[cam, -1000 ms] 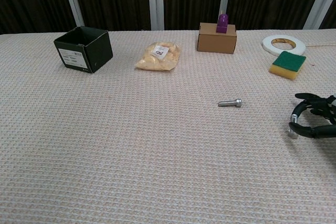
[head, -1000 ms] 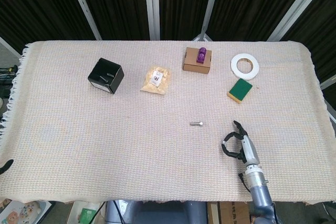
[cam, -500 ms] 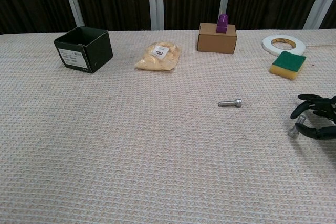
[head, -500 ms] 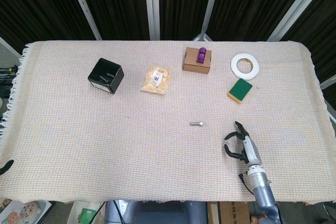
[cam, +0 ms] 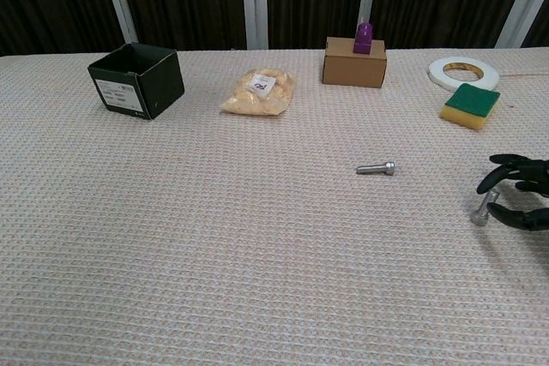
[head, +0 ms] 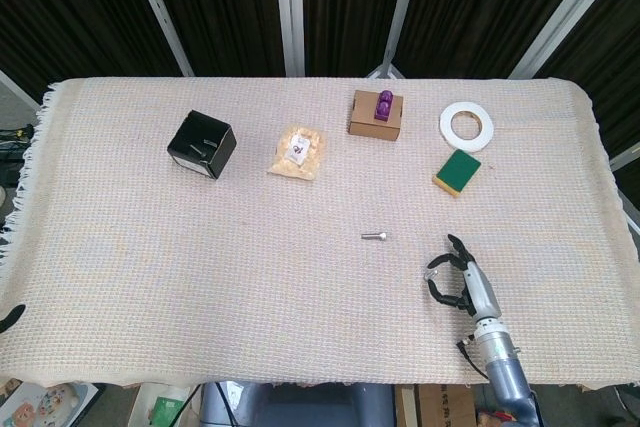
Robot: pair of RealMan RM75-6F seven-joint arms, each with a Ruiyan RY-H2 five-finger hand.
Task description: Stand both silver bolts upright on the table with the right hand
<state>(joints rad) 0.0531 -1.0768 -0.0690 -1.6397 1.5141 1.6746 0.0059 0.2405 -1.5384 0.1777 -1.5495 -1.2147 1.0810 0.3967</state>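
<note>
Bare cloth [cam: 257, 237] around lying bolt [cam: 377, 168]

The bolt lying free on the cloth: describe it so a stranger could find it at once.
Start at the brown cardboard box with the purple piece on top, at the far side of the table, and come straight toward the near edge. Alone on the bare cloth lies the small silver bolt. Unlike the other bolt, which is tilted at the right hand, nothing touches it.

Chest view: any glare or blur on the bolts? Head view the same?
Chest view: both bolts sharp, no glare, soft shadows; lying bolt clear, the other leans by the right hand, cropped at the edge. Head view: bolts tiny, detail lost.
</note>
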